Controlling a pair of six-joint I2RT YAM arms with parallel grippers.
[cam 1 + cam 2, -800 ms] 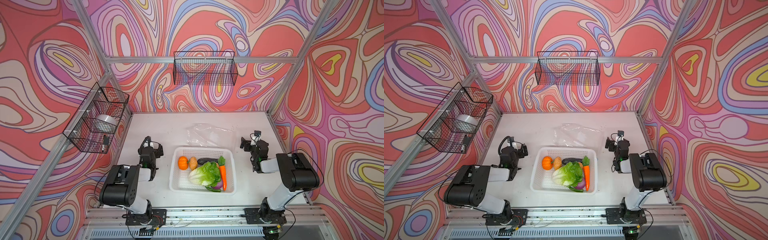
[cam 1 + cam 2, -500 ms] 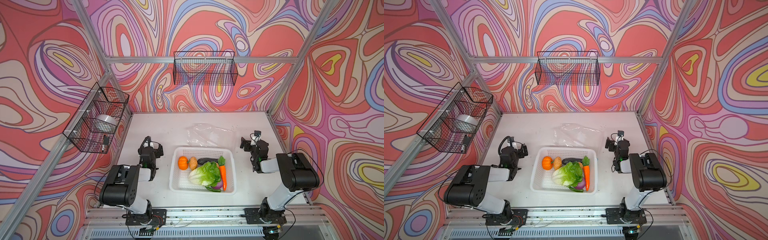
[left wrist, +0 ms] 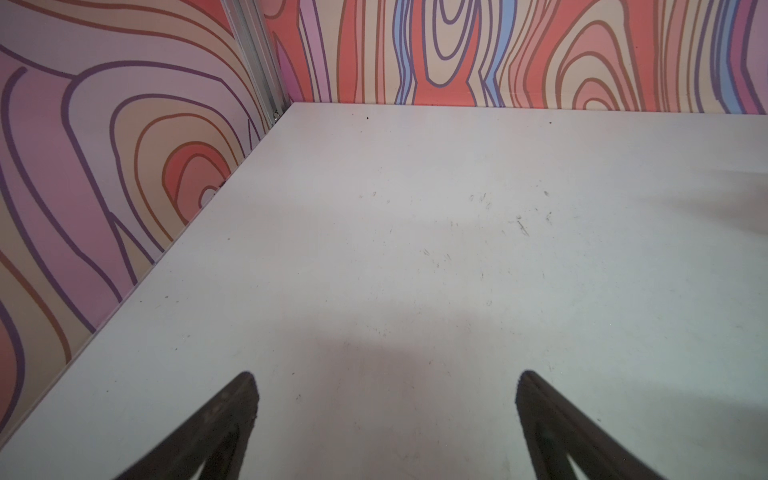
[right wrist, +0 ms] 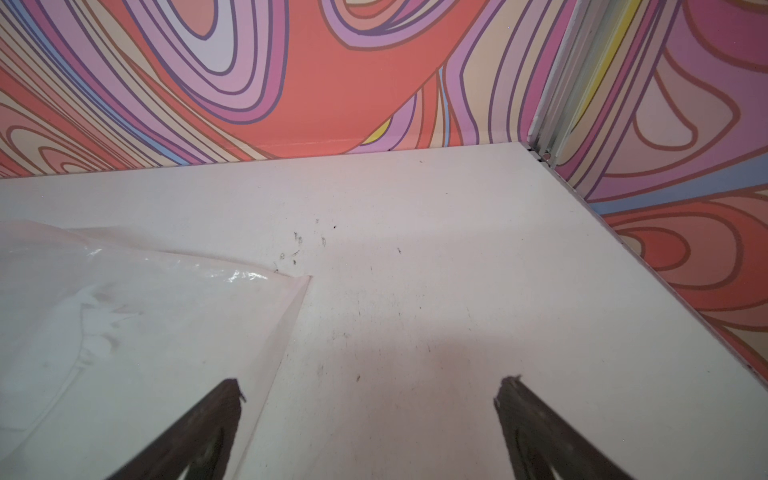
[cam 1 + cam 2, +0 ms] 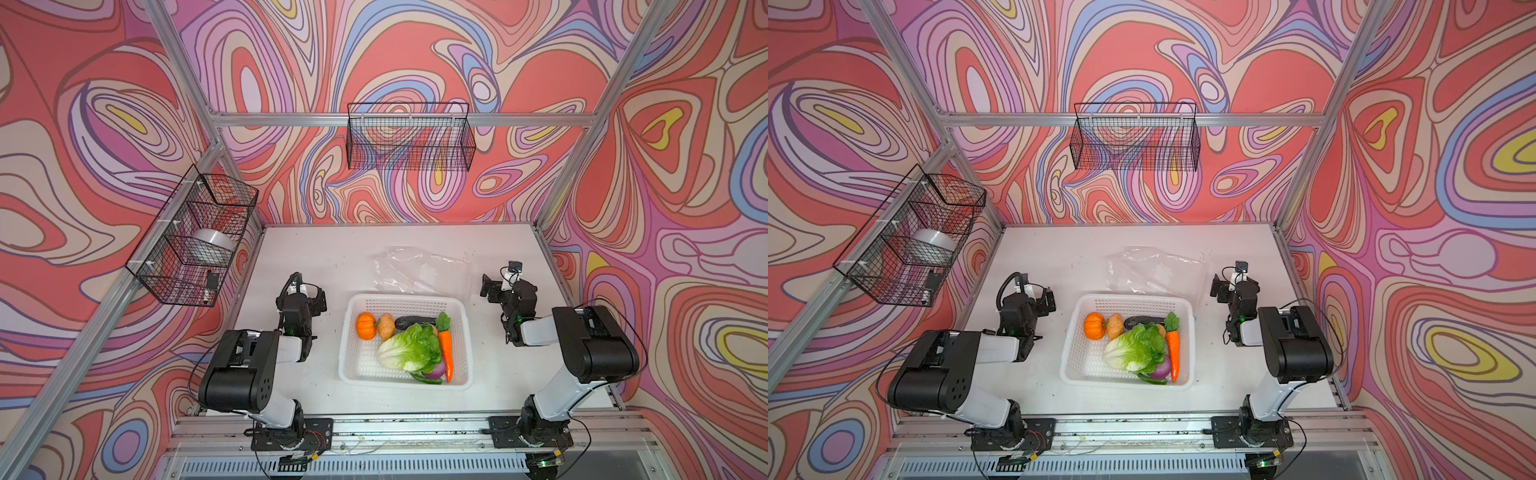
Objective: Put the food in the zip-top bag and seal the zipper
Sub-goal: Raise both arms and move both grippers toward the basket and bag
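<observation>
Clear plastic zip-top bag lies on the surface just behind the basket, food piled inside the basket. The left gripper and right gripper gape wide, empty. Danger: slick film could slide when pinched.

top views: high, looking down (same whole scene) | wrists: low over table

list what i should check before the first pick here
1. Left gripper open and empty: ok
2. Right gripper open and empty: ok
3. Food in the basket, uncovered: ok
4. Bag lying behind the basket, nothing on it: ok
5. Bag already open for loading: cannot tell
</observation>
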